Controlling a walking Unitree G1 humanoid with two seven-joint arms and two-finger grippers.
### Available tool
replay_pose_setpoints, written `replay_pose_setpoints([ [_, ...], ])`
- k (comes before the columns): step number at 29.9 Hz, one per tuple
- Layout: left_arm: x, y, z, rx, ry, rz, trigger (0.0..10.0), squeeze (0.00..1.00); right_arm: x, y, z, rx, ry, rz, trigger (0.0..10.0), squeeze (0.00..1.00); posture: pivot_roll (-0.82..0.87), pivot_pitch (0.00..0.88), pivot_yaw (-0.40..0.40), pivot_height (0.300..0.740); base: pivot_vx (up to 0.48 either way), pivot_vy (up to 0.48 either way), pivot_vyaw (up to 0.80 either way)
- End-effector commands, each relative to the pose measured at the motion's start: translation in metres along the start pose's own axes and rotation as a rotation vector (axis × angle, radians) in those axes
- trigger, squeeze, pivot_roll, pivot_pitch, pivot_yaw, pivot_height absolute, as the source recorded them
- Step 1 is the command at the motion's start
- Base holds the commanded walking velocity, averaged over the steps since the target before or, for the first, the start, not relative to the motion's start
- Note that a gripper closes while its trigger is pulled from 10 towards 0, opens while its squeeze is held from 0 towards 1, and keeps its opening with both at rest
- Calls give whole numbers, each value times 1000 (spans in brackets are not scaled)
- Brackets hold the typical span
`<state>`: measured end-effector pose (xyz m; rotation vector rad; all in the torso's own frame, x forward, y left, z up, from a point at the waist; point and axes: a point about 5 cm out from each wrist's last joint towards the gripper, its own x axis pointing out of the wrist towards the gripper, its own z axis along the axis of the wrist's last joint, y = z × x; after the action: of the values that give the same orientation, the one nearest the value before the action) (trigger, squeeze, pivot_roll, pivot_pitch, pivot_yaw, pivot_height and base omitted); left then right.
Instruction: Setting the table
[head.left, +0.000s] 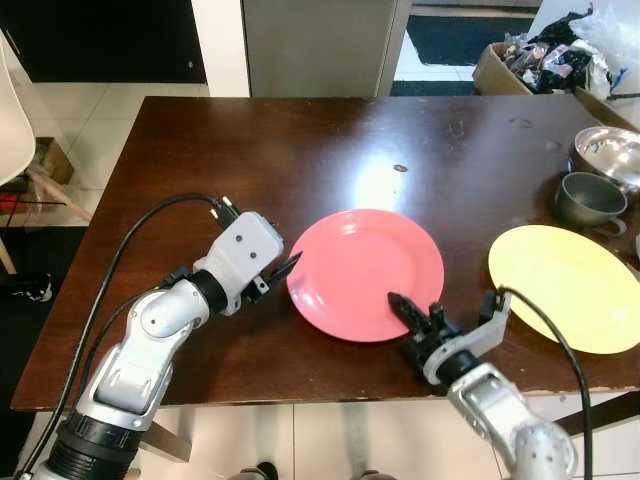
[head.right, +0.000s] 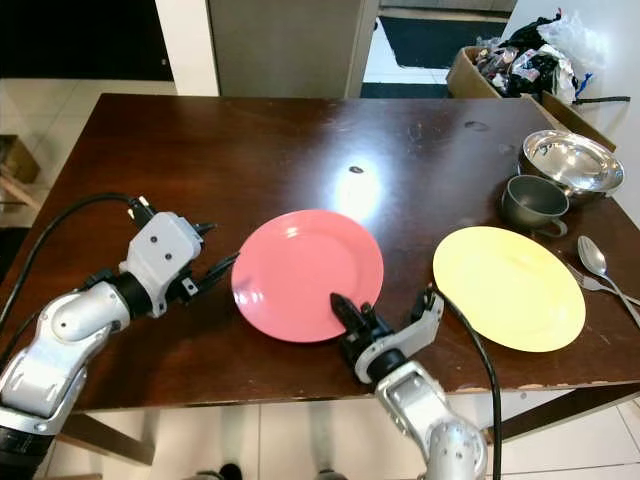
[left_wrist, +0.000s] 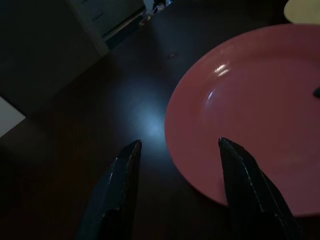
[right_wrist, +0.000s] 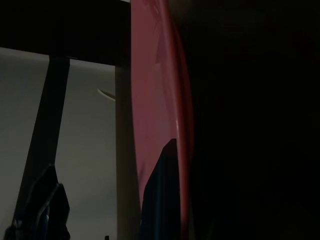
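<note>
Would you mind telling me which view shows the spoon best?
The right eye view: the spoon lies in full on the table, right of the yellow plate. In the left eye view just a sliver sits at the right edge. The wrist views look at the pink plate instead.

From the head we look forward and down on the dark table (head.left: 300, 150), both eyes sharing the pink plate (head.left: 365, 273) and yellow plate (head.right: 508, 287). Our left wrist camera sits close at the pink plate's left rim, facing right along its fingers (left_wrist: 125, 185). Our right wrist camera looks edge-on along that plate's near rim.
</note>
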<state>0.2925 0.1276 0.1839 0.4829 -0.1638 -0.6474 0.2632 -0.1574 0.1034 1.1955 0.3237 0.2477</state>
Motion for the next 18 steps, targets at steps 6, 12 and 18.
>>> replay_pose_setpoints([
  [6, -6, -4, -3, 10, 14, -9, 10000, 0, 12, 1, 0, 26, 43, -34, 10000, 165, -91, 76, 40, 740, 0, 0, 0],
  [12, -5, -8, -5, 1, 17, -5, 10000, 0, 7, 10, 4, 18, 51, -22, 10000, 1000, -106, 72, 25, 740, 0, 0, 0],
  [18, -3, -14, -7, -13, 14, -10, 10000, 0, -18, 26, 2, 41, 20, -60, 10000, 1000, -132, 77, 9, 740, 0, 0, 0],
])
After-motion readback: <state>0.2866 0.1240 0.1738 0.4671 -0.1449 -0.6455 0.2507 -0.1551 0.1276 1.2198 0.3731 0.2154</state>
